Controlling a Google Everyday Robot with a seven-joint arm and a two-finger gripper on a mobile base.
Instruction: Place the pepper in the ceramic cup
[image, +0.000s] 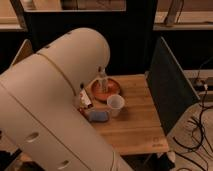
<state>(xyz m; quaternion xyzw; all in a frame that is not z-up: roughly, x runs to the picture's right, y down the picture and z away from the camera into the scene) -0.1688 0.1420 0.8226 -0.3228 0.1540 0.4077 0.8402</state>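
Gripper position: out of the camera view, either past the frame edge or behind the arm. Its opening cannot be told, and nothing shows whether it holds anything.

1. Arm housing (55, 110): a large, rounded, off-white link fills the left and lower left of the view and covers the left part of the table.
2. Dark panel (167, 87): stands upright along the right edge of the table.
3. Wooden table (135, 125): light butcher-block top carrying all items listed below.
4. Orange plate (112, 90): round, at the rear centre of the table.
5. Slim bottle (102, 80): upright on the plate.
6. Ceramic cup (115, 104): whitish, upright, mouth up, just in front of the plate's near rim.
7. Red-and-white packet (84, 97): left of the cup, beside the arm housing.
8. Blue block (99, 116): flat on the table, just left of the cup and in front of the packet.

Pepper: cannot be picked out in this view; its location cannot be told.
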